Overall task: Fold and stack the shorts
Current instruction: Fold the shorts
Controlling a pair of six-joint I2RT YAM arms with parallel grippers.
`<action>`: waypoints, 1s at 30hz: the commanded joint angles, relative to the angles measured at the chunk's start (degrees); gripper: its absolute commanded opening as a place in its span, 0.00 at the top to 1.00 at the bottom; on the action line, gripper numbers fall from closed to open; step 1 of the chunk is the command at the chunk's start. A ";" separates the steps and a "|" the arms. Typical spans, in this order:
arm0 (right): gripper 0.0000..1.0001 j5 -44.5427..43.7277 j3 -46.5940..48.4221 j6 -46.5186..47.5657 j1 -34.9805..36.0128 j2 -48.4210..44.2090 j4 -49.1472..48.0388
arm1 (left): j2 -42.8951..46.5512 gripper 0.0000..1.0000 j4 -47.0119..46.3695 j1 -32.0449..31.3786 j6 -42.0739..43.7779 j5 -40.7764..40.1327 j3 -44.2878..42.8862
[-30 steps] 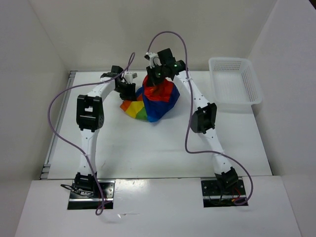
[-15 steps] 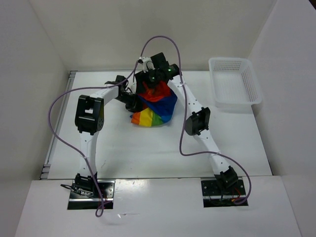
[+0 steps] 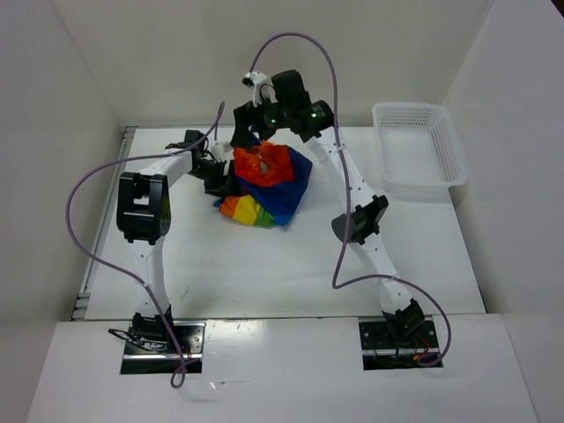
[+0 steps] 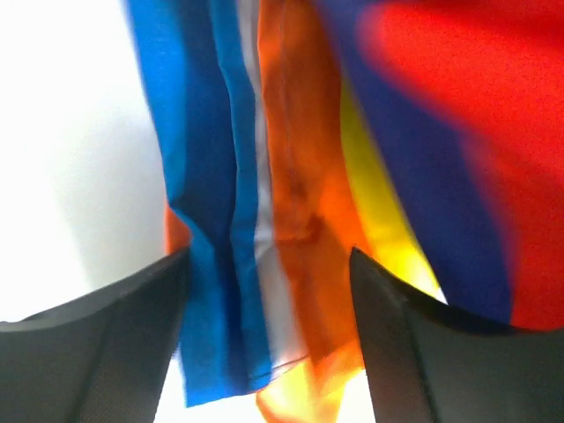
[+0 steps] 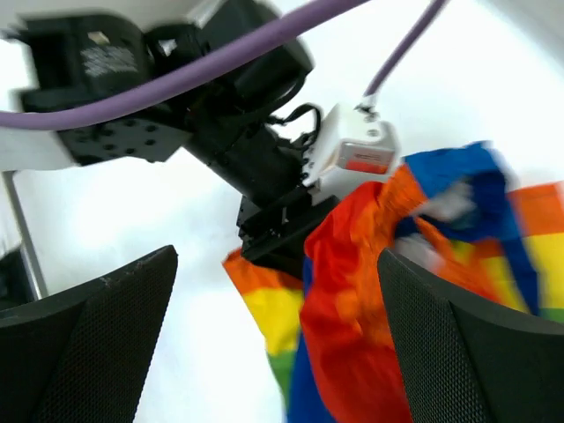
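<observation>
The shorts [image 3: 264, 183], a soft pair in red, orange, yellow, green and blue blocks, lie in a rumpled heap at the back middle of the table. My left gripper [image 3: 220, 174] sits at the heap's left edge. In the left wrist view its jaws [image 4: 269, 300] stand wide apart, with blue, white and orange folds of the shorts [image 4: 291, 194] loose between them. My right gripper [image 3: 249, 132] hovers above the heap's back left. It is open [image 5: 278, 300], with the shorts [image 5: 370, 291] below it and nothing pinched.
A white plastic lattice basket [image 3: 419, 145] stands at the back right of the table. White walls close in the left, back and right sides. The left arm's purple cable [image 3: 97, 176] loops out to the left.
The right gripper has opened, let go of the shorts and lifted off them. The left gripper has opened too. The shorts have dropped into a heap slightly further left.
</observation>
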State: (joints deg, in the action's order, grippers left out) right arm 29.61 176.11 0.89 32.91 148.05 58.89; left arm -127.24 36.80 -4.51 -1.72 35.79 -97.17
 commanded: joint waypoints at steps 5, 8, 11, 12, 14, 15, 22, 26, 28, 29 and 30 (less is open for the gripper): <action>0.01 -14.73 3.45 -4.83 0.58 -11.37 -5.11 | 5.33 0.11 -1.37 4.50 1.72 -10.73 1.45; 0.01 -19.67 -3.82 -4.84 1.37 -16.10 -3.79 | 8.49 0.00 -4.00 7.40 1.72 -11.36 4.07; 0.08 -20.82 -23.13 -4.84 0.50 -22.77 -4.31 | 9.12 0.00 -4.54 9.17 1.72 -9.17 5.31; 0.13 -21.34 -32.14 -5.62 -0.03 -23.85 -4.31 | 9.72 0.00 -4.54 9.17 1.72 -9.16 6.19; 0.26 -21.34 -38.97 -5.63 -0.99 -25.78 -4.31 | 11.31 0.00 -4.54 9.78 1.72 -9.16 7.07; 0.37 -20.56 -44.48 -5.63 -2.05 -26.40 -4.92 | 12.18 0.00 -4.54 10.66 1.72 -9.16 7.08; 0.76 -19.69 -60.09 -6.33 -9.08 -30.80 -15.39 | 18.96 0.00 6.68 15.24 1.72 -11.02 -4.76; 0.56 -13.80 -63.08 -3.02 -13.83 -29.66 -18.89 | 17.12 0.00 13.38 8.40 1.72 -5.92 -18.66; 0.45 -14.57 -66.41 -2.03 -14.36 -29.05 -23.53 | 15.19 0.00 14.09 3.40 1.72 -5.12 -18.67; 0.43 -13.97 -67.21 -0.64 -14.36 -28.26 -24.78 | 14.40 0.00 14.09 1.89 1.72 -6.51 -17.98; 0.40 -13.18 -67.22 -0.01 -14.36 -27.30 -25.49 | 12.82 0.00 14.09 0.57 1.72 -7.13 -17.28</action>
State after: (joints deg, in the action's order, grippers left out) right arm 13.21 110.54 -2.44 17.41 121.40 41.21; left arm -111.39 44.75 1.58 -1.28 26.35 -115.94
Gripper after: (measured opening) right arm 0.585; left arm 0.997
